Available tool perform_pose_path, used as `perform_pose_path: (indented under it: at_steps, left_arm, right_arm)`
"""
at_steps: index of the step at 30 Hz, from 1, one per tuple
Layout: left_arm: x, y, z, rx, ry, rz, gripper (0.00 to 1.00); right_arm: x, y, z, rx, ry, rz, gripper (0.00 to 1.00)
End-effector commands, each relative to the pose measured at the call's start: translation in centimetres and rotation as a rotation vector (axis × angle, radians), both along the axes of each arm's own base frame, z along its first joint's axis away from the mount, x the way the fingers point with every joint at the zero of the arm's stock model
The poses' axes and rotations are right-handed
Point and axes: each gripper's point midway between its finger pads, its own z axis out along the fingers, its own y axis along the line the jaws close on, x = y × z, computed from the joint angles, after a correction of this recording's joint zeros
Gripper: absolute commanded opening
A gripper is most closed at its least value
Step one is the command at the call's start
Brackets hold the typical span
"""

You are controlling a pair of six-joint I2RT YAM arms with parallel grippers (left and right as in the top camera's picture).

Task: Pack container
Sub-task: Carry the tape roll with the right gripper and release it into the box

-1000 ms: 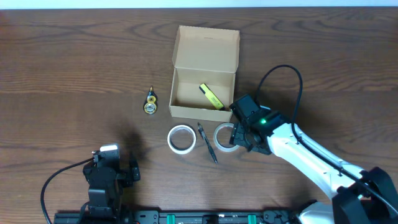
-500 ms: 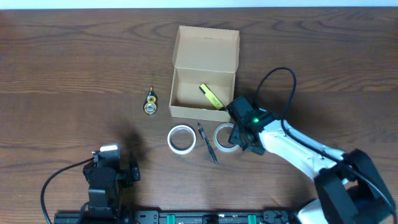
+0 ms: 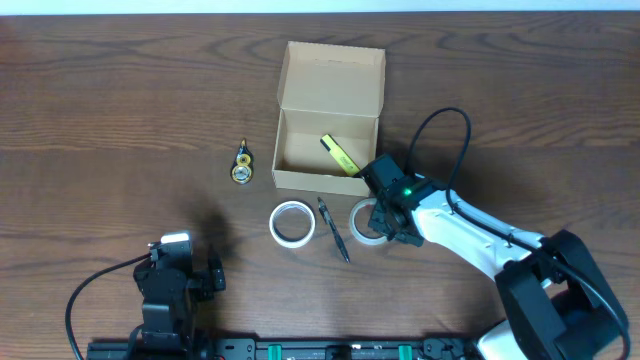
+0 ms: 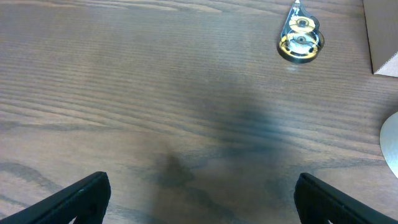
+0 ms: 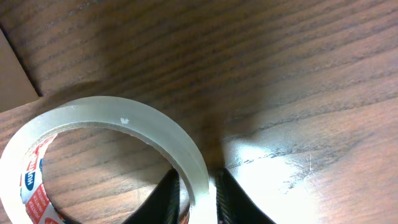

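The container (image 3: 312,181) is a tan cardboard box with its flap lid (image 3: 333,78) standing open at the back; a yellow item (image 3: 340,153) lies inside. Just in front of its right corner, a clear tape roll (image 3: 358,222) lies on the table. My right gripper (image 3: 379,221) is shut on that roll's right wall. The right wrist view shows the roll (image 5: 124,118) with one finger inside the ring and one outside, at my right gripper (image 5: 198,186). My left gripper (image 4: 202,202) stands open and empty over bare table near the front left.
A white tape roll (image 3: 292,222) and a dark pen (image 3: 333,229) lie in front of the box, left of the clear roll. A small gold and black dispenser (image 3: 242,165) sits left of the box. The right arm's cable loops above the table at right.
My right gripper lowered onto the clear roll's wall and its fingers closed on it. The left arm has not moved.
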Motion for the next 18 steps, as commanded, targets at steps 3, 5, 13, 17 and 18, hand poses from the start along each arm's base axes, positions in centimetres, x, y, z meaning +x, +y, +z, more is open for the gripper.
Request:
perform_pose_path:
  at_steps: [3, 5, 13, 17, 18]
  left_arm:
    - [-0.3, 0.2, -1.0, 0.006, 0.026, 0.006, 0.95]
    - [-0.3, 0.2, -1.0, 0.006, 0.026, 0.006, 0.95]
    - [-0.3, 0.2, -1.0, 0.006, 0.026, 0.006, 0.95]
    - [-0.3, 0.2, -1.0, 0.006, 0.026, 0.006, 0.95]
    - [-0.3, 0.2, -1.0, 0.006, 0.026, 0.006, 0.95]
  right_arm:
    - [-1.0, -0.5, -1.0, -0.031, 0.045, -0.002, 0.01]
    - [-1.6, -0.9, -1.0, -0.045, 0.068, -0.002, 0.01]
    - [-3.8, -2.4, 1.4, -0.081, 0.114, -0.002, 0.01]
    - [-4.6, -2.9, 5.5, -0.035, 0.044, -0.002, 0.01]
    - [-4.7, -3.0, 6.4, -0.019, 0.019, 0.004, 0.01]
